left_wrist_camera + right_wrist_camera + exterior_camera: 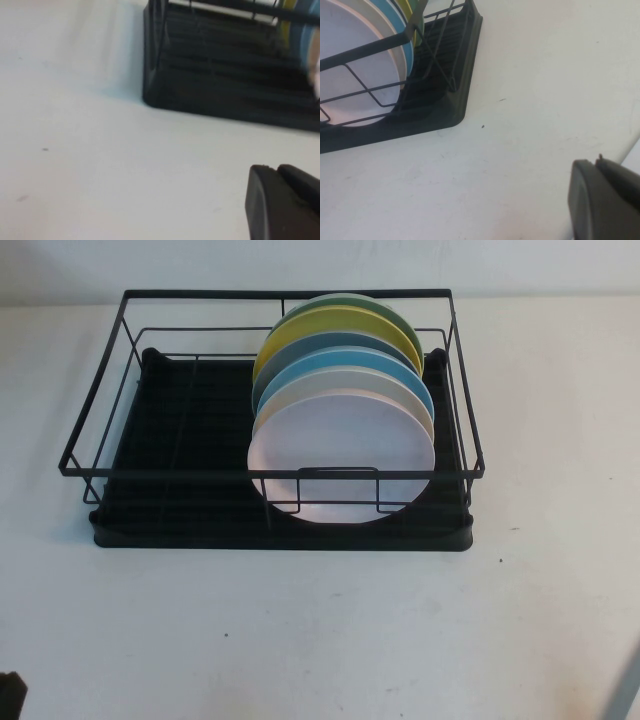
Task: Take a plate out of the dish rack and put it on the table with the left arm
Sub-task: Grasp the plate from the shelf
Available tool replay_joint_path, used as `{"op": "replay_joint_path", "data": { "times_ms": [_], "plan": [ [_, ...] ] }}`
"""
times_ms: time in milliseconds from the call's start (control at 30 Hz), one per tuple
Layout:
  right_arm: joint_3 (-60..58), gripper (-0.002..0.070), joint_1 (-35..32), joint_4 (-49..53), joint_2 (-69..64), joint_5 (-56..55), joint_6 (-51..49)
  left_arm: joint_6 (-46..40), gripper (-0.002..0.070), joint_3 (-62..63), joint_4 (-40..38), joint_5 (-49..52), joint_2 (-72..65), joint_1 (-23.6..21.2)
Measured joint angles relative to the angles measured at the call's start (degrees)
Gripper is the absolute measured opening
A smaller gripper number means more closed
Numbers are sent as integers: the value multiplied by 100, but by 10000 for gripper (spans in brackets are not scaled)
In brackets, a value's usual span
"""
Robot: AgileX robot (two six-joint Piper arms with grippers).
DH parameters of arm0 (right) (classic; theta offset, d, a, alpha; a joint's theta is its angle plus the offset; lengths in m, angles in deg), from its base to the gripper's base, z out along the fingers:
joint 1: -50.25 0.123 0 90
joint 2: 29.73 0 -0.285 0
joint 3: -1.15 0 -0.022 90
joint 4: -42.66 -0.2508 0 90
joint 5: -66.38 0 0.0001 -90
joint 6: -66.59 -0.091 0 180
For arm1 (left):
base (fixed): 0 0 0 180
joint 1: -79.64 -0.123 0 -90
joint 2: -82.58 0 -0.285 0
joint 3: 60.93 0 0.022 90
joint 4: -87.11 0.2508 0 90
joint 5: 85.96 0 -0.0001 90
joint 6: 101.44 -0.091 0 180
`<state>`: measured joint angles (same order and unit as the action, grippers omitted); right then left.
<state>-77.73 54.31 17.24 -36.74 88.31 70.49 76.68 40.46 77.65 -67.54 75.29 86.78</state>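
Note:
The pale pink plate (340, 455) stands on edge at the front of a row of plates in the right half of the black wire dish rack (180, 430). It also shows in the right wrist view (350, 60). My left gripper (274, 170) is shut and empty, low over the white table (320, 630), short of the rack's front left corner (155, 95). Only a dark bit of the left arm (10, 695) shows at the bottom left of the high view. My right gripper (596, 162) is shut and empty over the table, off the rack's front right corner (455, 107).
Behind the pink plate stand a whitish plate (330, 380), a light blue plate (350, 358), a grey-blue plate, a yellow plate (330, 325) and a green one (350, 302). The rack's left half holds no plates. A grey strip at the table's edge (625, 685) shows at the bottom right.

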Motion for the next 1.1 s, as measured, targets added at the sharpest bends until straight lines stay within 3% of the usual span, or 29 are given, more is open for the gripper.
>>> {"op": "replay_joint_path", "data": {
  "times_ms": [200,600,733,867,967,1100],
  "plan": [
    [0,-20,0,0,0,0,0,1081,-3,-14,-1579,-1195,0,0],
    [0,-20,0,0,0,0,0,1142,-3,-14,-1976,-1568,0,0],
    [0,-20,0,0,0,0,0,737,-3,389,-1897,-197,-90,0],
    [0,-20,0,0,0,0,0,-68,-3,1677,-1637,1028,-935,0],
    [0,-20,0,0,0,0,0,-1004,-3,3025,-1364,2038,-1797,0],
    [0,-20,0,0,0,0,0,-2906,-3,4611,-1219,3208,-3036,0]
  ]
}}
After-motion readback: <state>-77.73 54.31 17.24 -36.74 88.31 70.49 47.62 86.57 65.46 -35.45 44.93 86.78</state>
